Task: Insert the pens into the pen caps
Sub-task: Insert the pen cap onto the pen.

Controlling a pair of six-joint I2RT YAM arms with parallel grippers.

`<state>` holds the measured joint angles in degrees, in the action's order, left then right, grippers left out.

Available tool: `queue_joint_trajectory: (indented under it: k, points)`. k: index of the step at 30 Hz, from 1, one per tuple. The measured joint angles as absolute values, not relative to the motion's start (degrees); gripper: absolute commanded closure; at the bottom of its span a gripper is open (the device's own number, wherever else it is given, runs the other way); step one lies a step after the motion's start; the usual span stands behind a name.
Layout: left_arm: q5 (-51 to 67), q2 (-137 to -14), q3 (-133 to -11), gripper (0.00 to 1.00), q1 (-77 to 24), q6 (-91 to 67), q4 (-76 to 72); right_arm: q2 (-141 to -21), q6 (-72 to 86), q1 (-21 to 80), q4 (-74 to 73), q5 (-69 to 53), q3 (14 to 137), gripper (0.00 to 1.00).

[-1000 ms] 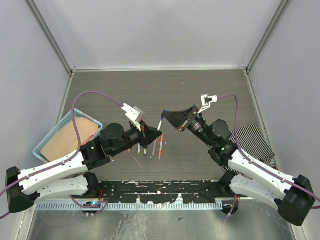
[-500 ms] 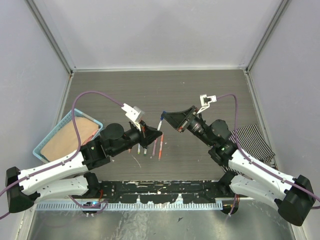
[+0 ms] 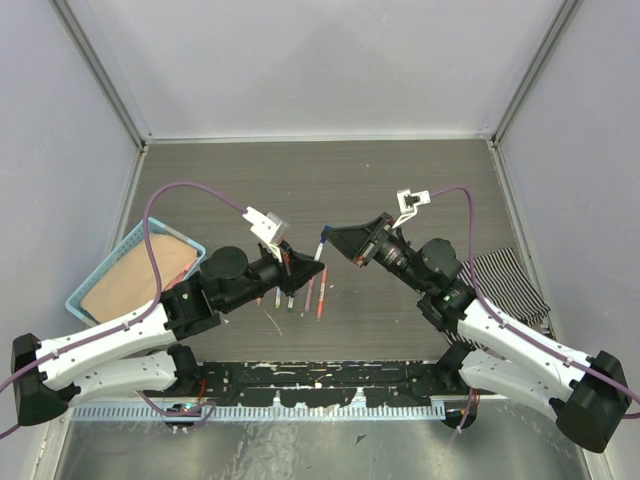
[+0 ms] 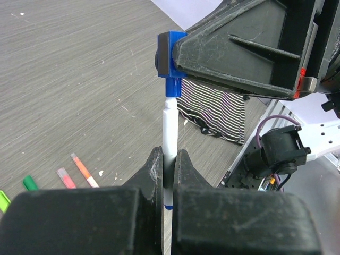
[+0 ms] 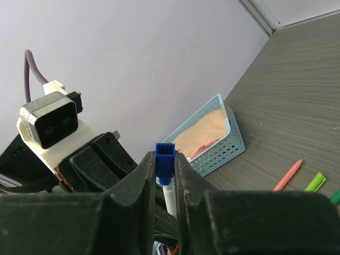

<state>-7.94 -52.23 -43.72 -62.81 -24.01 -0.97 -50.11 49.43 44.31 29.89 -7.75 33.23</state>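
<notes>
The left pincer (image 4: 169, 159) is closed tight on a thin white-barrelled marker pen (image 4: 169, 125). It grips the pen low on the barrel, so most of its length stands out beyond the fingertips. The right pincer (image 5: 164, 157) is narrow and clamps a small square-ended blue plastic cap (image 5: 165, 151) between its fingertips. The two pincers meet tip to tip above the grey wood-grain worktop (image 3: 400, 180), and the pen's front end is at the mouth of the cap. From the left wrist, a narrower blue collar shows just under the cap, between it and the white barrel. I judge the pen has entered but may not be pushed home; whether it is seated cannot be told.

So one pairing is in hand and not plainly finished. The rest looks yet to be done. On the worktop below and beside the left pincer lie an orange pen (image 4: 82, 168), a pink-ended pen (image 4: 66, 178) and a green-ended pen (image 4: 30, 183), close together and none held. A lime-green piece (image 5: 314, 182) lies by them; whether it is a cap or a pen end I cannot tell. No other caps can be made out.

Well behind the left pincer, beside its arm, sits a light-blue plastic basket (image 3: 110, 255). Behind the right pincer, by its arm, lies a black-and-white striped cloth (image 3: 510, 280).
</notes>
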Motion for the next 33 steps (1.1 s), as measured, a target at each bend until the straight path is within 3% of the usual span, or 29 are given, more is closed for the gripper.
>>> queue_joint_trajectory:
  k: [20,24,28,33]
  points:
    - [-8.1,-52.2,-43.7,1.0,-62.8,-24.0,-0.2,-50.3,46.5,44.2,24.9,-11.0,35.2,0.99]
    - [-8.1,-52.2,-43.7,1.0,-62.9,-24.0,0.6,-50.3,46.2,44.2,24.1,-11.3,35.2,0.94]
    - [-8.2,-52.2,-43.7,1.0,-63.0,-24.0,0.9,-50.3,45.8,44.6,23.7,-11.2,35.2,0.81]
    - [-8.3,-52.2,-43.7,1.0,-63.0,-24.0,1.1,-50.1,45.4,45.1,22.7,-11.5,35.2,0.48]
